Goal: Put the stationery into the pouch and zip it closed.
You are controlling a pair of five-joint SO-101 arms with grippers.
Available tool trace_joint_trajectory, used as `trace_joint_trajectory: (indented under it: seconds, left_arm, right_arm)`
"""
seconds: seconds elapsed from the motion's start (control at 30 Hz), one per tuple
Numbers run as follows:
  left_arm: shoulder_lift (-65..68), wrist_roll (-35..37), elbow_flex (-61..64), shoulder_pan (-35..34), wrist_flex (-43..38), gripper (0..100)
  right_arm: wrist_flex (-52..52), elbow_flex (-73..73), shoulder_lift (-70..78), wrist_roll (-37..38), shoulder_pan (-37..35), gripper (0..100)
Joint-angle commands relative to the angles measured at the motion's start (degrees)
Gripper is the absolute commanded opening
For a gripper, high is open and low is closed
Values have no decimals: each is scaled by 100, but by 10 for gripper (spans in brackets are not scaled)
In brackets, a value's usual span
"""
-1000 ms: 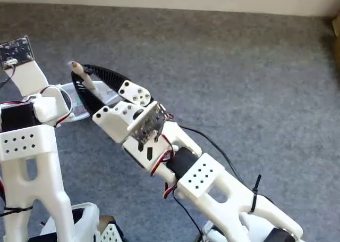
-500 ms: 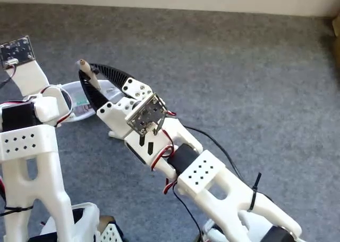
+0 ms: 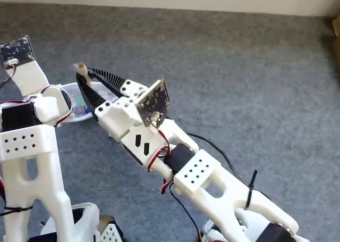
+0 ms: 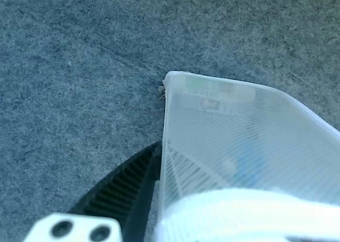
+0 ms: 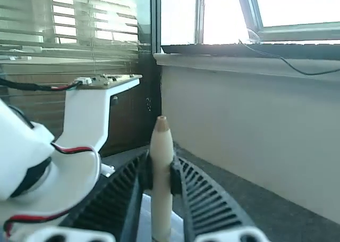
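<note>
Rolling at the wrist, your right claw [image 3: 84, 74] now stays clamped on the pen [image 5: 161, 162], long axis upright, tip up, with the pouch [image 4: 239, 146] lying just beneath it, beside the left arm.

Pen [image 5: 161, 162]: cream barrel with a brownish tip, upright and tip uppermost, clamped between the black ribbed fingers of the right gripper [image 3: 85, 80]. Pouch [image 4: 239, 146]: translucent white ribbed plastic with pale contents blurred inside, its edge pinched by the left gripper [image 4: 154, 210]. In the high view the pouch sits toward 9 o'clock on the grey carpet, and the pen tip stands just at its 12 o'clock.
</note>
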Motion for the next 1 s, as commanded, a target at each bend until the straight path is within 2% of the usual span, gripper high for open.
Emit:
trace_joint_trajectory:
  seconds: [0.0,0.23,0.4,0.53,0.67,0.77,0.87,0.97]
  left_arm:
    - [127,35,171,110,-62,7]
    - [127,35,171,110,-62,7]
    - [127,35,171,110,-62,7]
    - [127,35,171,110,-62,7]
    - [127,26,171,101,-62,7]
    - [127,-114,171,101,-62,7]
    - [127,-123,171,101,-62,7]
    - [127,-123,171,101,-62,7]
  right_arm:
    - [-13,-330,4,-185,-13,7]
    - [31,-321,4,-105,-4,7]
    - [31,-295,-4,1292,22,7]
    - [31,-295,-4,1829,48,7]
    - [31,-286,4,1899,57,9]
    - [57,-277,4,1881,57,77]
    - [602,-330,4,1881,48,158]
    - [1103,-330,4,1873,48,160]
